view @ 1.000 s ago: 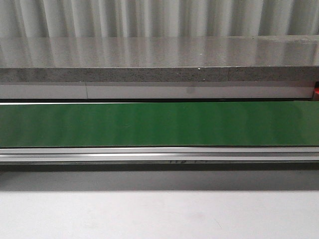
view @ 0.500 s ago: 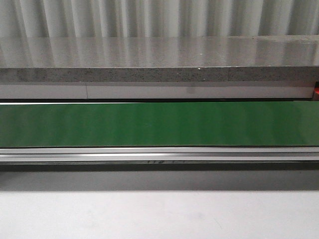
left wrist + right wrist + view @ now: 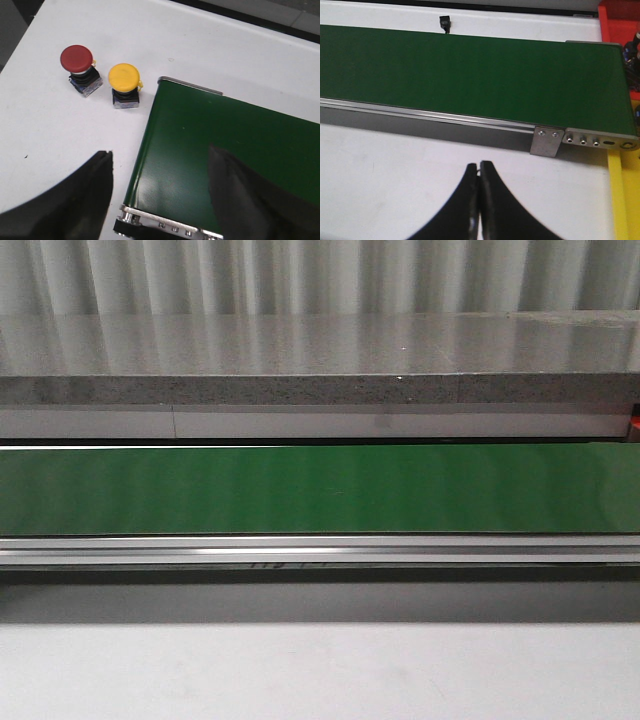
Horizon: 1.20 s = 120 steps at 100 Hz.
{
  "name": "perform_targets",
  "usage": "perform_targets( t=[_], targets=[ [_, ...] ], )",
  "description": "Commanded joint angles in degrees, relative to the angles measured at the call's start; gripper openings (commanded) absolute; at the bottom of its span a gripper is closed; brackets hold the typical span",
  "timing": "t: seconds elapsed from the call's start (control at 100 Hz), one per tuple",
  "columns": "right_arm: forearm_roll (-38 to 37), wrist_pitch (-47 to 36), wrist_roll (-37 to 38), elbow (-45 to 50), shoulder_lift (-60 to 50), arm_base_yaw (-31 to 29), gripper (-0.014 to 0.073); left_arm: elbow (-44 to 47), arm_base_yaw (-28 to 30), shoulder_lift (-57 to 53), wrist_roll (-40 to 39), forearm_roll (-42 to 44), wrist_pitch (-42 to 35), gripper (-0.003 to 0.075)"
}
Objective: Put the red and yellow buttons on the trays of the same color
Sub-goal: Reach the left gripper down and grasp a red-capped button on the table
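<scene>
From my front camera I see only the long green belt [image 3: 320, 490] running across, with a silver rail [image 3: 320, 552] along its near edge and a gray stone shelf [image 3: 320, 360] behind it. The white table [image 3: 320, 670] lies in front. No arm shows in this view.

My left wrist camera looks down on one end of the belt. The left gripper [image 3: 160, 192] has its two dark fingers [image 3: 75, 200] spread wide apart, and nothing sits between them. One finger hangs over the white table and the other over the green belt. Two buttons stand on the table beside the belt's end. The red button [image 3: 76, 58] is farther from the belt. The yellow button [image 3: 124, 77] is just beside the belt's corner. The two buttons are near each other but do not touch. Both stand upright on small dark square bases.

My right wrist camera looks at the other end of the belt. The right gripper [image 3: 480, 172] has its fingers pressed together, with nothing held. It hangs over the white table, in front of the belt. Past the belt's end I see part of a red tray [image 3: 620, 20] and part of a yellow tray [image 3: 622, 200]. The red one has some dark things in it that I cannot make out.
</scene>
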Motion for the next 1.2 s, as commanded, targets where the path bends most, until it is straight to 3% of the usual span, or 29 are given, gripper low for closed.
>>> perform_targets(
  t=[0.0,0.34,0.82,1.19],
  targets=[
    [-0.14,-3.62,-0.40,-1.25,0.40,0.00,-0.0067,-4.47,1.79,3.05,-1.59,-2.29,-0.54,0.0460],
    [-0.14,-3.62,-0.40,-1.25,0.40,0.00,-0.0067,-20.46,7.72,20.59,-9.16,-2.83,10.29,0.0460],
    [-0.14,-3.62,-0.40,-1.25,0.40,0.00,-0.0067,-39.72,7.82,40.71,-17.78,4.67,20.06,0.0460],
    [-0.14,-3.62,-0.40,-1.25,0.40,0.00,-0.0067,-45.50,7.82,48.04,-19.86,4.85,16.90,0.0460]
  ],
)
